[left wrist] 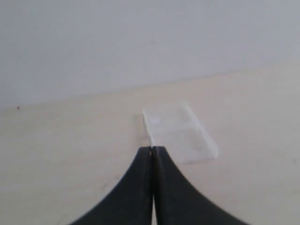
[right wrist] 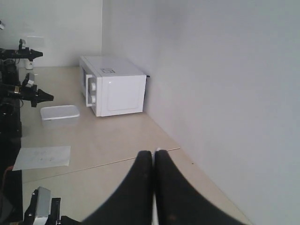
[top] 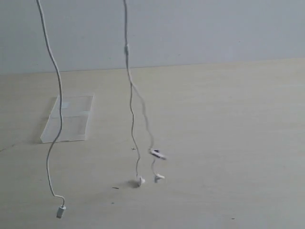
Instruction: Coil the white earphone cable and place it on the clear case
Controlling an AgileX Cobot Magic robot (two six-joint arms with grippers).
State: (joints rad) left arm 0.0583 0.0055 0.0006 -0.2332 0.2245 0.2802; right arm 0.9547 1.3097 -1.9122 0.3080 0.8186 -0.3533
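Held cable (top: 129, 86) pinched in clenched right gripper (right wrist: 153, 152). Hung below fingers in 2 strands, earbuds (top: 140, 181) ending 1 strand. Found case (left wrist: 180, 133) lying flat on table (left wrist: 70, 140) below and beyond left fingertips.

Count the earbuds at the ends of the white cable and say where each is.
2. The first earbud hangs at the exterior view's lower middle; the second earbud is close beside it, under the inline remote.

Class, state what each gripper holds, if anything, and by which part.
Only the right gripper pinches the thin white earphone cable, above the strand ending in the plug and the strand ending in the earbuds; the left gripper holds nothing.
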